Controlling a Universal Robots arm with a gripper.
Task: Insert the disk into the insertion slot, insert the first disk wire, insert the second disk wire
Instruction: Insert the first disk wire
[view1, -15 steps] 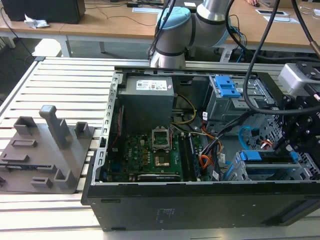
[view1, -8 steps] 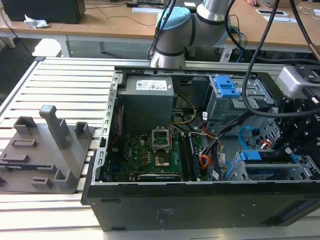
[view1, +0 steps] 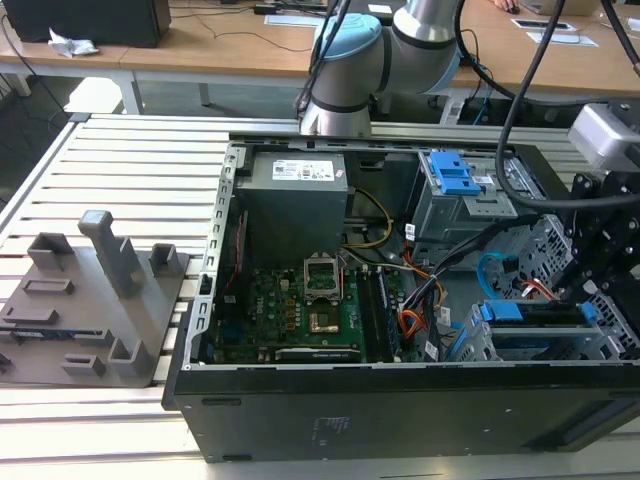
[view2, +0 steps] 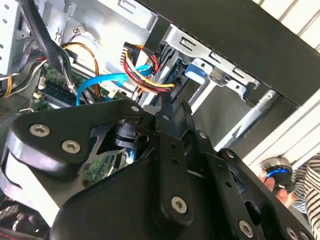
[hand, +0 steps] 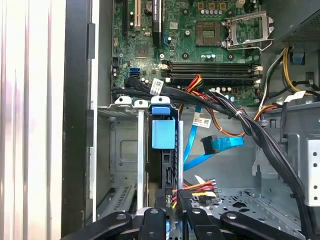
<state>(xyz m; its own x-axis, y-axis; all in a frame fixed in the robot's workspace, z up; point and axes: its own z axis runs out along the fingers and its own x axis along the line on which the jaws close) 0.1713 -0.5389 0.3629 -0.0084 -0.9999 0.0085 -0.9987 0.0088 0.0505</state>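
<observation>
At the exterior view's near right, we see the gripper (view1: 578, 288) with fingers part open by a coloured-wire plug (hand: 187, 194) beside the disk (hand: 164, 134) seated in the slot (hand: 122, 155).

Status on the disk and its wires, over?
Tool low at the cage, by the red-yellow wire plug. Disk in the insertion slot. Blue wire beside it; black cable bundle crossing nearby.

The exterior view looks down over the whole computer case (view1: 400, 410). Both wrist views sit close inside it — sharing the insertion slot (hand: 122, 155) (view2: 227, 75).
</observation>
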